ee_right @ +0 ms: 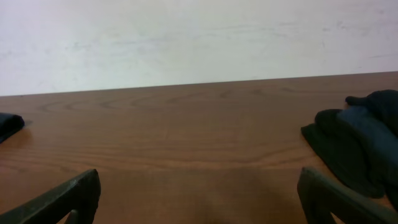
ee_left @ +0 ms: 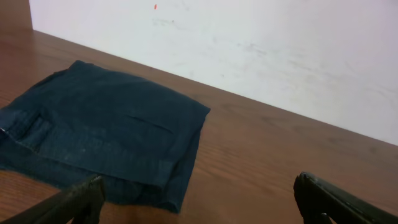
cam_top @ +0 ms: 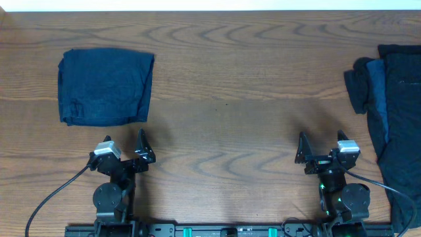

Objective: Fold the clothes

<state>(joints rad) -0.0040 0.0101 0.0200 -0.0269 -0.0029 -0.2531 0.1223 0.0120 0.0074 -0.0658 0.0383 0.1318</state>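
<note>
**One folded, the heap on the right is next**

The left gripper (cam_top: 123, 143) and right gripper (cam_top: 322, 141) are both wide open and holding nothing. The folded navy garment (cam_top: 105, 87) sits far left, and the rumpled dark heap (cam_top: 388, 112) is at the right edge. I'd pinch just the top layer, pull it to the bare table (cam_top: 223, 118), and flatten it first.

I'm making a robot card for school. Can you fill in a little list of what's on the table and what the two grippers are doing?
table: brown wood
folded garment: navy blue, tidy rectangle, far left side
unfolded clothes: dark rumpled heap at the right edge
left gripper: open, empty, just in front of the folded garment, not touching it
right gripper: open, empty, left of the heap, not touching it
</note>
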